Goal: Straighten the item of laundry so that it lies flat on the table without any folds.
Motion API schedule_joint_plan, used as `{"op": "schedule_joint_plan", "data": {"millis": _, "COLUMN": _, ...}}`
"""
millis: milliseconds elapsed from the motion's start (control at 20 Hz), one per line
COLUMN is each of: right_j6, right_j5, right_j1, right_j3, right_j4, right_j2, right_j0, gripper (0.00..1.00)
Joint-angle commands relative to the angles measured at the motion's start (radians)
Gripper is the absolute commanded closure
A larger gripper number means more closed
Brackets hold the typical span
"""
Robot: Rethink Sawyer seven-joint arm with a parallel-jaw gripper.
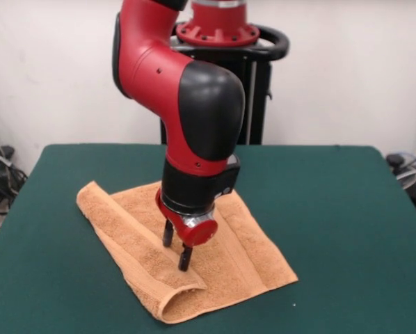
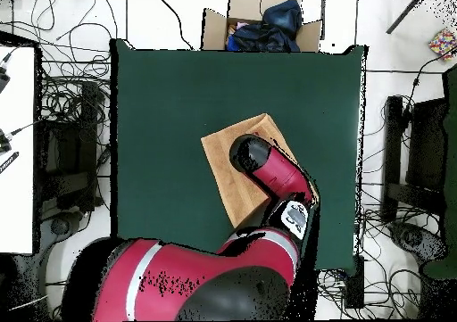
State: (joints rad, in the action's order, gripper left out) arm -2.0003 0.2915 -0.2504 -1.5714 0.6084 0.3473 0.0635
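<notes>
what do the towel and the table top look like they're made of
Towel: looks like terry cloth, orange-tan and matte, with a nubbly looped surface and a smoother woven band near one edge. Table: topped with what seems a dark green felt-like cloth, flat, even and without shine; what lies beneath cannot be told.
</notes>
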Motion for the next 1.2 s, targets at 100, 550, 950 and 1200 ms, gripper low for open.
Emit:
{"op": "schedule_joint_plan", "data": {"millis": 100, "right_j6": -0.114, "right_j5": 0.060, "right_j1": 0.018, "right_j3": 0.021, "right_j4": -0.026, "right_j2": -0.168, "right_j0": 0.015, "gripper": 0.00}}
{"op": "schedule_joint_plan", "data": {"millis": 550, "right_j6": -0.105, "right_j5": 0.090, "right_j1": 0.016, "right_j3": 0.029, "right_j4": -0.036, "right_j2": -0.161, "right_j0": 0.009, "gripper": 0.00}}
{"op": "schedule_joint_plan", "data": {"millis": 950, "right_j6": -0.173, "right_j5": 0.253, "right_j1": 0.034, "right_j3": 0.097, "right_j4": -0.055, "right_j2": -0.057, "right_j0": -0.057, "gripper": 0.00}}
{"op": "schedule_joint_plan", "data": {"millis": 1200, "right_j6": -0.191, "right_j5": 0.284, "right_j1": 0.035, "right_j3": 0.110, "right_j4": -0.061, "right_j2": -0.036, "right_j0": -0.071, "gripper": 0.00}}
